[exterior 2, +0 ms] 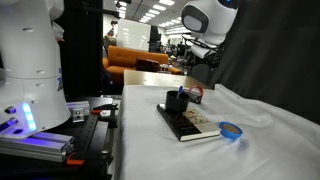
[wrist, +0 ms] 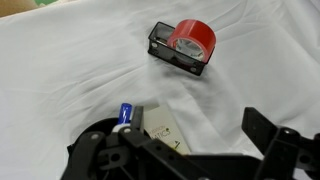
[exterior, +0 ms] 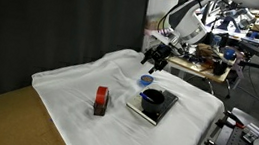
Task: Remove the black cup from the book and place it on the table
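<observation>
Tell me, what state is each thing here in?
gripper: open, empty, above the table
black cup: upright, on the book
book: closed, flat on the table
blue bowl: lying flat on the table
roll of red tape in a black holder: resting on the table, untouched

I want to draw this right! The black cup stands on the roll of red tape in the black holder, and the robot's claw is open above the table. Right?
Not quite: the black cup stands on the book, as an exterior view shows. The roll of red tape in the black holder lies apart from it on the table. The gripper is open above the table.
</observation>
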`<state>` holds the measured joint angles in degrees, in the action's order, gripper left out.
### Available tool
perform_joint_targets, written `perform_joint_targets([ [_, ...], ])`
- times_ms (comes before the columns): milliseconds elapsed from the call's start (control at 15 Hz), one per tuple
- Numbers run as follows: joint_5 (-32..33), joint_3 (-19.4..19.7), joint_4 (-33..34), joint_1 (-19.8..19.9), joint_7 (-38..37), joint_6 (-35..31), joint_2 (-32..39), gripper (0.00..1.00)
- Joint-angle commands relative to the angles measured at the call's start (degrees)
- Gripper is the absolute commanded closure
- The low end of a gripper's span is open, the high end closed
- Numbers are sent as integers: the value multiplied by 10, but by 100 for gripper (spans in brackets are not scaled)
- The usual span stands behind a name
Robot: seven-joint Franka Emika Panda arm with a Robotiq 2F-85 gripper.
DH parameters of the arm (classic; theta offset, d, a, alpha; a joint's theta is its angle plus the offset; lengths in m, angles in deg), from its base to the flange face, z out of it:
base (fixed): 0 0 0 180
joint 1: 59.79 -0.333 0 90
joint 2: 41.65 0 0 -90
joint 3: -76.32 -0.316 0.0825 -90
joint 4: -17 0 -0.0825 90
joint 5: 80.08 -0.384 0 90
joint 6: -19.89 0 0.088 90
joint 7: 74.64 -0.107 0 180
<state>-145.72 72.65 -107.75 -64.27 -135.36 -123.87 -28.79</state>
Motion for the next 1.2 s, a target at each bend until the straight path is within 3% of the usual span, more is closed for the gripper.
perform_joint_targets([
  [0, 1, 4, 0, -3, -1, 1, 0, 0],
  [200, 1, 4, 0, -4, 0, 1, 0, 0],
  [667, -100, -10, 15, 0, 54, 18, 2, 0],
  [1133, -159, -9, 15, -2, 101, 42, 1, 0],
])
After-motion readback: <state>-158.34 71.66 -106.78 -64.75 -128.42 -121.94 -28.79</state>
